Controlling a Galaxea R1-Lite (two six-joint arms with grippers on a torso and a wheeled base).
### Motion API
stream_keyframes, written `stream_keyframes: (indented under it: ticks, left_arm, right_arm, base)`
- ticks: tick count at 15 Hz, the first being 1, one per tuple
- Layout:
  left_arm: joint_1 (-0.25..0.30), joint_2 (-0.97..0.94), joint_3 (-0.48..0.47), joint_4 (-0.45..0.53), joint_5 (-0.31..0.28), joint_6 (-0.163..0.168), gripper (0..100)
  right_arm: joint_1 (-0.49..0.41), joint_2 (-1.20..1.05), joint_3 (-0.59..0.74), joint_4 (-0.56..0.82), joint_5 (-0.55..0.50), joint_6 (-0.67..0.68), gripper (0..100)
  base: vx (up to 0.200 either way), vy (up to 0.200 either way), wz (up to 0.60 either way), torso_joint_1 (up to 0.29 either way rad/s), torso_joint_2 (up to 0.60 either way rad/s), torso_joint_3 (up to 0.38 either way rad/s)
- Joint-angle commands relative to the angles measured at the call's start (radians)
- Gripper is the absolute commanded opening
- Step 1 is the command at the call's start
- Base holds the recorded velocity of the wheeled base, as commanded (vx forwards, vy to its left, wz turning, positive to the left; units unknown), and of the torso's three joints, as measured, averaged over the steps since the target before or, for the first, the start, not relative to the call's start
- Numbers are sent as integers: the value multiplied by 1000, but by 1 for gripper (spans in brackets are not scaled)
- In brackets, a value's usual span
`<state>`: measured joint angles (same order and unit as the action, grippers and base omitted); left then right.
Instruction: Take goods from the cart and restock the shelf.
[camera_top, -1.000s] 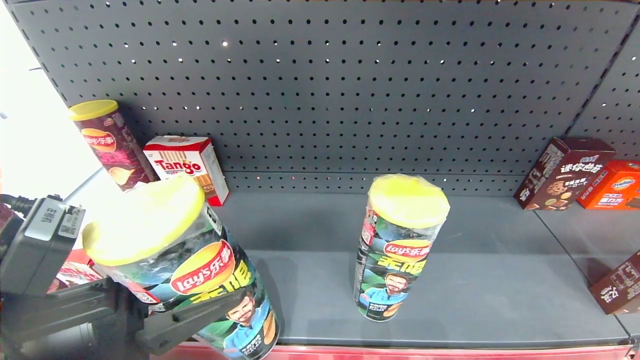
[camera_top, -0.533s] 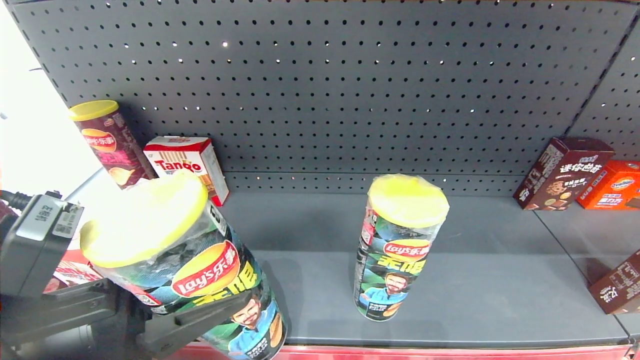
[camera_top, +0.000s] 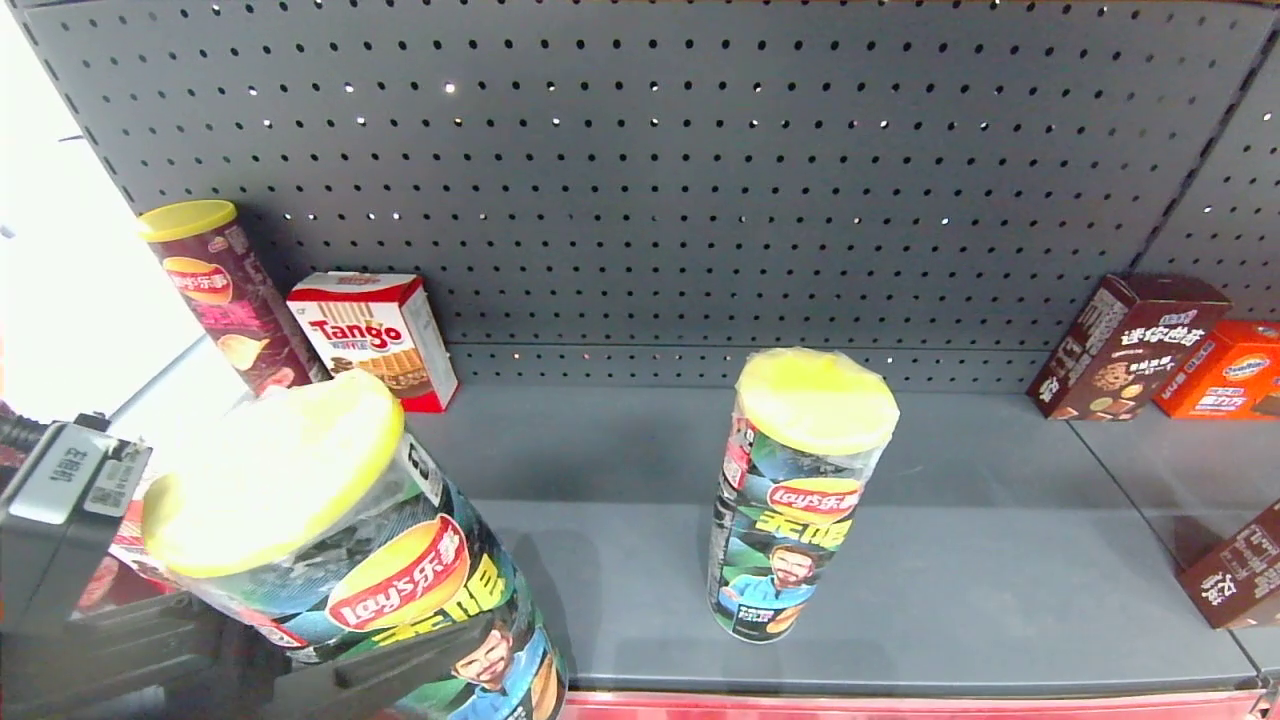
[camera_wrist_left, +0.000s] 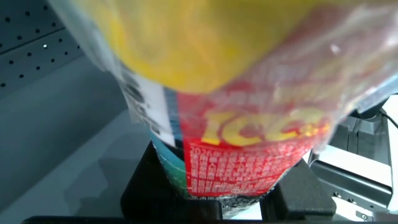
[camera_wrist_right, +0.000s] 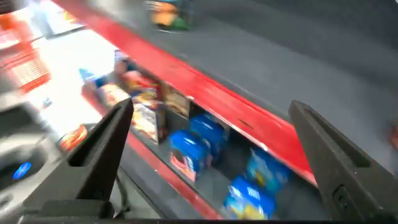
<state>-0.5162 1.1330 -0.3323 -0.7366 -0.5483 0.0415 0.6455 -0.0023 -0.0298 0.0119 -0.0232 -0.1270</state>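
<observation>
The left claw (camera_top: 290, 650) is clenching a tilted chip can (camera_top: 330, 540) at the front-left edge of the shelf (camera_top: 620, 560), and should be righting it before lowering it beside the standing can (camera_top: 790, 500); the right claw (camera_wrist_right: 211, 149) is hanging released, empty.

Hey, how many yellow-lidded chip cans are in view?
3. A dark red can stands at the shelf's back left; a green can stands mid-shelf; a second green can is clamped in the left gripper, front left. Others may be hidden.

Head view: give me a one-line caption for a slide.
Left gripper holds a yellow-lidded green chip can at the grey metal shelf front-left; a matching can stands upright mid-shelf.
</observation>
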Motion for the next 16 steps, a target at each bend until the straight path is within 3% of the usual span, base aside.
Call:
stream_keyframes:
  ticks: [1,3,6,8,9,10,11,13,16]
  left_arm:
    - [-5,-13,-7,0,1,0,0]
    - [-10,-16,-10,-3,2,0,0]
    - [-18,-19,-7,-4,1,0,0]
    - [-18,-19,-10,-4,1,0,0]
    - [-18,-19,-10,-4,1,0,0]
    - [-19,-19,-2,-4,1,0,0]
    - [-19,-21,-2,-6,1,0,0]
    - [-25,-21,-5,-6,1,0,0]
    - [-25,-27,1,-4,2,0,0]
  right_arm:
    - [-72,2,-2,6,-87,72,100]
    - [-118,2,-4,8,-104,73,100]
    - [-343,48,-4,8,-92,109,100]
    - [-356,47,4,-12,-208,106,100]
    - [-356,47,4,-12,-208,106,100]
    - [-356,59,4,-13,-317,132,100]
    - [-346,76,4,-10,-287,132,100]
    - [-239,2,28,-13,-6,115,100]
    - [-239,2,30,-13,0,107,100]
  base:
    - [0,0,0,0,0,0]
    - [0,0,0,0,0,0]
    - [0,0,0,0,0,0]
    - [0,0,0,0,0,0]
    - [0,0,0,0,0,0]
    - [0,0,0,0,0,0]
    - [0,0,0,0,0,0]
    - [0,0,0,0,0,0]
    - [0,0,0,0,0,0]
